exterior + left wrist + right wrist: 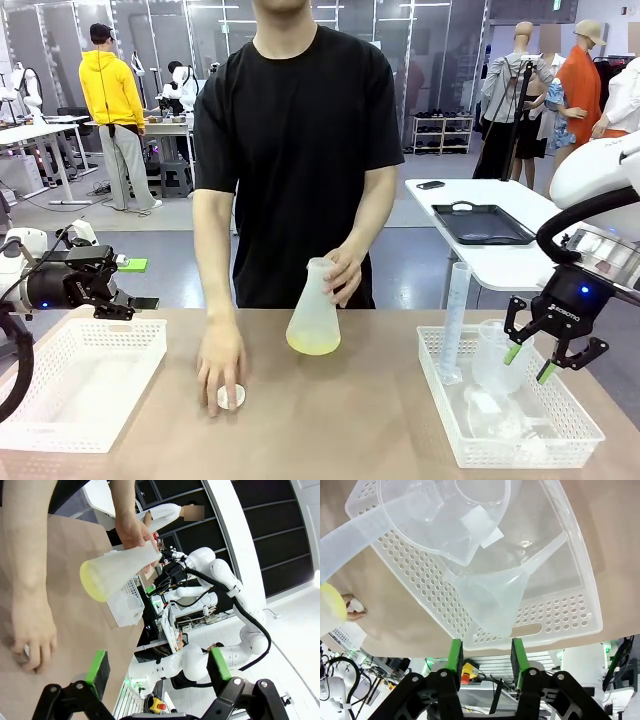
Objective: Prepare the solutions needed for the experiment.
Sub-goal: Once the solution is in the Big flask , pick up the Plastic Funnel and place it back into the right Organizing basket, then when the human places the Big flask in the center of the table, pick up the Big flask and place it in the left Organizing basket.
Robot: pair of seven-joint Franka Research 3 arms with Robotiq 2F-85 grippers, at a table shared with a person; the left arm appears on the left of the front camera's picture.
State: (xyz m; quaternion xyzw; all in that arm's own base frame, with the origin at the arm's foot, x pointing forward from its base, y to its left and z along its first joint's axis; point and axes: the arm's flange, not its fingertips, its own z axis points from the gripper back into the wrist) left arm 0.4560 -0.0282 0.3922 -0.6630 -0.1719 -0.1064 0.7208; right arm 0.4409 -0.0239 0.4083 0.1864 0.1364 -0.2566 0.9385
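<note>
Now yellow liquid [313, 346] sits in a flask [316, 300] gripped by the person's hand [346, 276] mid-table; left jaws wide and empty, right jaws half-apart, empty, over the right basket [520, 456].

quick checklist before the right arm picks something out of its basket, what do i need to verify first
1. Right gripper jaws apart and empty: ok.
2. Right gripper positioned above the right basket, over the funnel: ok.
3. Funnel free of the beaker: cannot tell, the two overlap in the right wrist view.
4. Flask set down and released: not ok, the person's hand holds it tilted by the neck.
5. Solution contained: ok, a shallow yellow layer inside the flask.
6. Left gripper open and out of the way by the left basket: ok.
</note>
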